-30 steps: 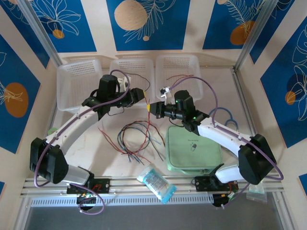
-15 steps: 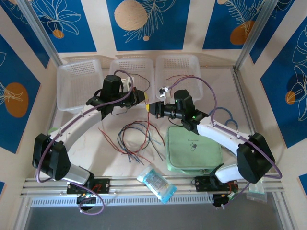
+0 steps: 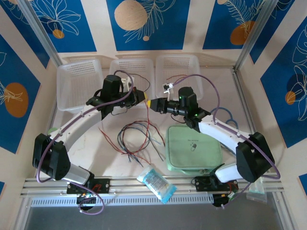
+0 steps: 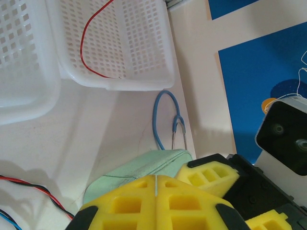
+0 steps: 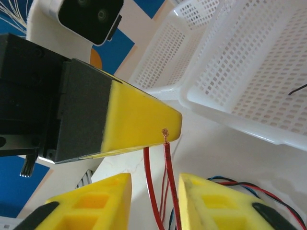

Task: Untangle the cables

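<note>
Two grippers meet above the counter point(image 3: 96, 149), over the loose tangle of cables point(image 3: 136, 139) lying between the arms. The left gripper point(image 4: 156, 181) has its fingers pressed shut on a red wire point(image 5: 169, 163), which hangs toward the pile. The right gripper point(image 5: 154, 187) holds its fingers apart with that wire running between them. The step appears to be drawing the red wire free. Next, the right fingers likely need to close lower down and pull gently, without dragging the others.
</note>
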